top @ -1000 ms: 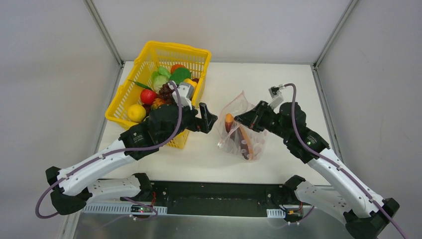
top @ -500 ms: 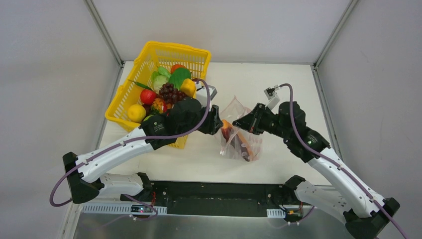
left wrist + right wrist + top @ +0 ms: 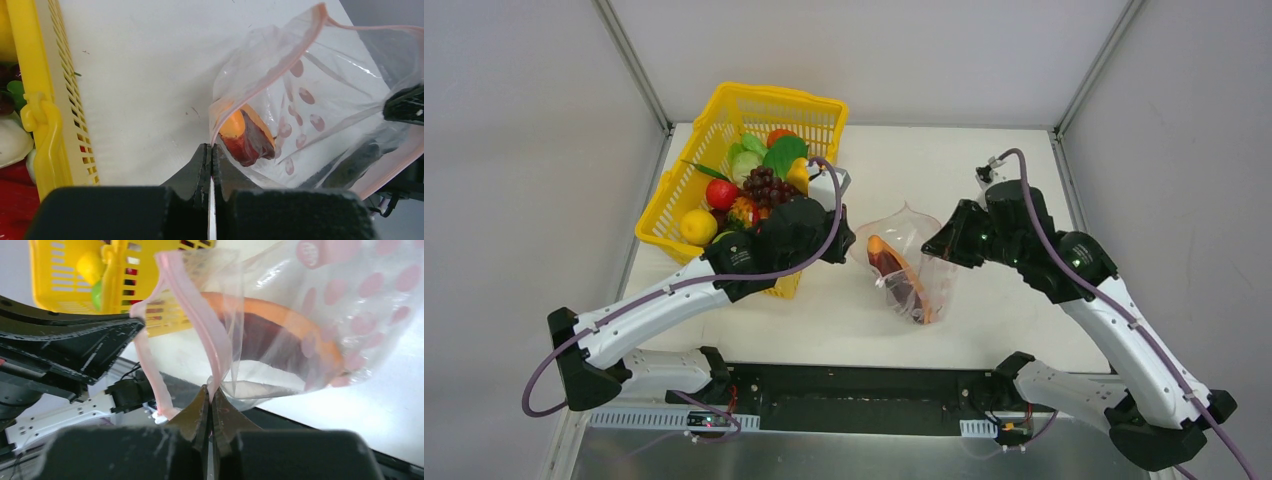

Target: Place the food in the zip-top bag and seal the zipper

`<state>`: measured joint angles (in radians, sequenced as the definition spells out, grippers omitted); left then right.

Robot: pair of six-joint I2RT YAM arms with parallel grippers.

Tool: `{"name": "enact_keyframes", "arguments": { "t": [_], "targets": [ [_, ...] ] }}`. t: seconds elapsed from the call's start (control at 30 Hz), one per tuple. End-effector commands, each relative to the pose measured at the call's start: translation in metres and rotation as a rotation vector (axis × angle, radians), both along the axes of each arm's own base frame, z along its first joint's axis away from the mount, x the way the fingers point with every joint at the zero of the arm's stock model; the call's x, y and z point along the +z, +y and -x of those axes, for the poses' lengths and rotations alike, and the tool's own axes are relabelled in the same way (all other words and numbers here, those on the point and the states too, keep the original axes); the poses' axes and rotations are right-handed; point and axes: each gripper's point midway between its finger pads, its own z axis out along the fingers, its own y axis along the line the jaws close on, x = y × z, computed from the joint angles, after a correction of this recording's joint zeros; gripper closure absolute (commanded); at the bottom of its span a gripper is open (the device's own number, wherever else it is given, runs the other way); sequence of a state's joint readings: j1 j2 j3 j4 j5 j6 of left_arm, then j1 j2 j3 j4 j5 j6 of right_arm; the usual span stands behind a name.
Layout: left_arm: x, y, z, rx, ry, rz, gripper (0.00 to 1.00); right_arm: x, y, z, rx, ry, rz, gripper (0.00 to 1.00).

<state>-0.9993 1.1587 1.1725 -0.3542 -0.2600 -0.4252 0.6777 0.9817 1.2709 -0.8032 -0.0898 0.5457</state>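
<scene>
Evidently limp, slippery zip-top bag point(image 3: 914, 270).
Left gripper point(image 3: 210, 150), right gripper point(image 3: 210, 390) clamp its zipper point(image 3: 200, 320) at their tips: likely the stiffest hold.

White-and-black jointed arms point(image 3: 654, 305), purple cables point(image 3: 525, 388), matte black wedge-shaped fingers point(image 3: 192, 172).

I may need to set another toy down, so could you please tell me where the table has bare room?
Bare table lies at the far side, between the yellow basket and the right wall, and along the near edge before the zip-top bag. The middle is crowded: the left end effector and right end effector pinch the bag.
</scene>
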Motion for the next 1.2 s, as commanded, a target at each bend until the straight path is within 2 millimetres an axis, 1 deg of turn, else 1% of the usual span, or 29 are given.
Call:
{"name": "enact_keyframes", "arguments": {
  "t": [0.0, 0.1, 0.17, 0.23, 0.27, 0.3, 0.33, 0.37, 0.4, 0.43, 0.53, 0.6, 0.7, 0.77, 0.87, 0.93, 1.0, 1.1, 1.17],
  "targets": [
    [0.017, 0.001, -0.01, 0.027, -0.051, 0.059, 1.0, -0.007, -0.044, 0.008, -0.095, 0.022, 0.191, 0.98],
    [0.023, -0.012, -0.007, -0.024, -0.051, 0.084, 1.0, -0.012, -0.043, 0.01, -0.083, 0.056, 0.22, 1.0],
    [0.025, -0.014, -0.009, -0.022, -0.049, 0.087, 1.0, -0.016, -0.047, 0.006, -0.107, 0.062, 0.255, 1.0],
    [0.026, -0.013, -0.011, -0.014, -0.052, 0.08, 0.99, -0.013, -0.051, -0.001, -0.158, 0.028, 0.265, 1.0],
    [0.027, -0.012, -0.012, -0.012, -0.055, 0.076, 0.86, -0.009, -0.048, -0.005, -0.162, 0.007, 0.242, 1.0],
    [0.029, -0.012, -0.013, -0.013, -0.061, 0.074, 0.76, -0.006, -0.042, -0.006, -0.154, -0.005, 0.204, 1.0],
    [0.031, -0.011, -0.014, -0.016, -0.068, 0.072, 0.71, -0.001, -0.034, -0.007, -0.144, -0.018, 0.158, 1.0],
    [0.033, -0.01, -0.015, -0.02, -0.071, 0.07, 0.63, -0.001, -0.027, -0.009, -0.138, -0.024, 0.117, 1.0],
    [0.036, -0.008, -0.016, -0.024, -0.07, 0.067, 0.53, -0.004, -0.02, -0.011, -0.134, -0.023, 0.08, 1.0],
    [0.038, -0.006, -0.017, -0.027, -0.07, 0.061, 0.44, -0.001, -0.012, -0.015, -0.133, -0.035, 0.028, 1.0],
    [0.05, 0.005, -0.02, -0.032, -0.092, 0.05, 0.27, -0.009, -0.001, -0.019, -0.145, -0.027, -0.046, 1.0],
    [0.059, 0.014, -0.021, -0.034, -0.115, 0.055, 0.2, -0.013, 0.003, -0.021, -0.149, -0.023, -0.073, 1.0],
    [0.071, 0.033, -0.026, -0.02, -0.125, 0.055, 0.16, -0.015, 0.007, -0.02, -0.138, -0.022, -0.095, 1.0],
    [0.076, 0.051, -0.034, 0.025, -0.128, 0.027, 0.14, -0.014, 0.007, -0.02, -0.133, -0.027, -0.095, 1.0],
    [0.08, 0.077, -0.05, 0.097, -0.144, -0.028, 0.05, -0.012, 0.006, -0.019, -0.127, -0.041, -0.097, 1.0],
    [0.078, 0.095, -0.059, 0.153, -0.136, -0.08, 0.02, -0.01, 0.009, -0.016, -0.103, -0.038, -0.111, 1.0],
    [0.071, 0.115, -0.067, 0.215, -0.111, -0.12, 0.01, -0.01, 0.012, -0.014, -0.089, -0.034, -0.118, 1.0],
    [0.059, 0.14, -0.072, 0.296, -0.07, -0.156, 0.01, -0.013, 0.013, -0.013, -0.082, -0.028, -0.119, 1.0],
    [0.049, 0.157, -0.071, 0.348, -0.046, -0.181, 0.01, -0.013, 0.012, -0.013, -0.084, -0.029, -0.123, 1.0]
  ]
}}
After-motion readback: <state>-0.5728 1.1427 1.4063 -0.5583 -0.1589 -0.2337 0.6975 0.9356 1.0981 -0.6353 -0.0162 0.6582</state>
